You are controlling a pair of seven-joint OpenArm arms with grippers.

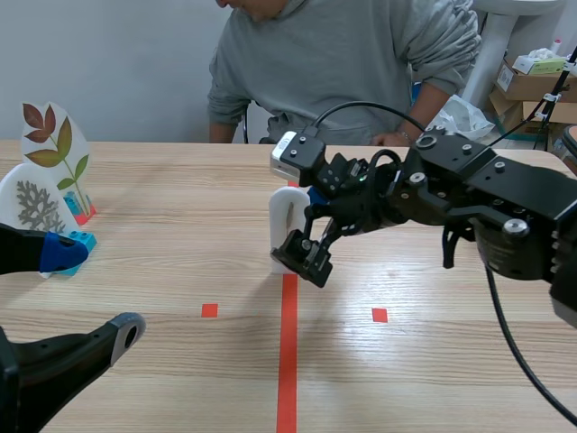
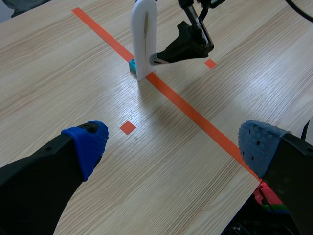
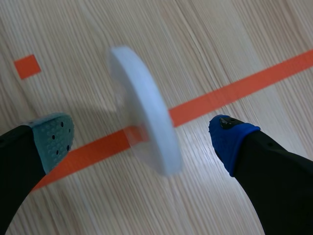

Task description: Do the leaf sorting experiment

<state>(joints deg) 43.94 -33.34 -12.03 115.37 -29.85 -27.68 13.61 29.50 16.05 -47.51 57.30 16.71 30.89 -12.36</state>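
A white card (image 1: 287, 219) stands upright on the red tape line at the table's middle, on a small blue base (image 2: 132, 65). My right gripper (image 1: 295, 250) reaches in from the right and is open around it. In the right wrist view the card (image 3: 146, 122) is edge-on between the two pads, touching neither. Two leaf cards stand at the far left: one with red and green leaves (image 1: 56, 149) and one with a grey leaf (image 1: 32, 204). My left gripper (image 1: 95, 290) is open high at the near left, holding nothing, with the white card (image 2: 145, 34) well ahead of it.
A person in a grey sweater (image 1: 343, 63) sits across the table, one hand (image 1: 392, 139) resting near the far edge behind my right arm. Cardboard boxes (image 1: 532, 86) stand at the back right. Small red tape squares (image 1: 209, 310) mark the wood on both sides of the line.
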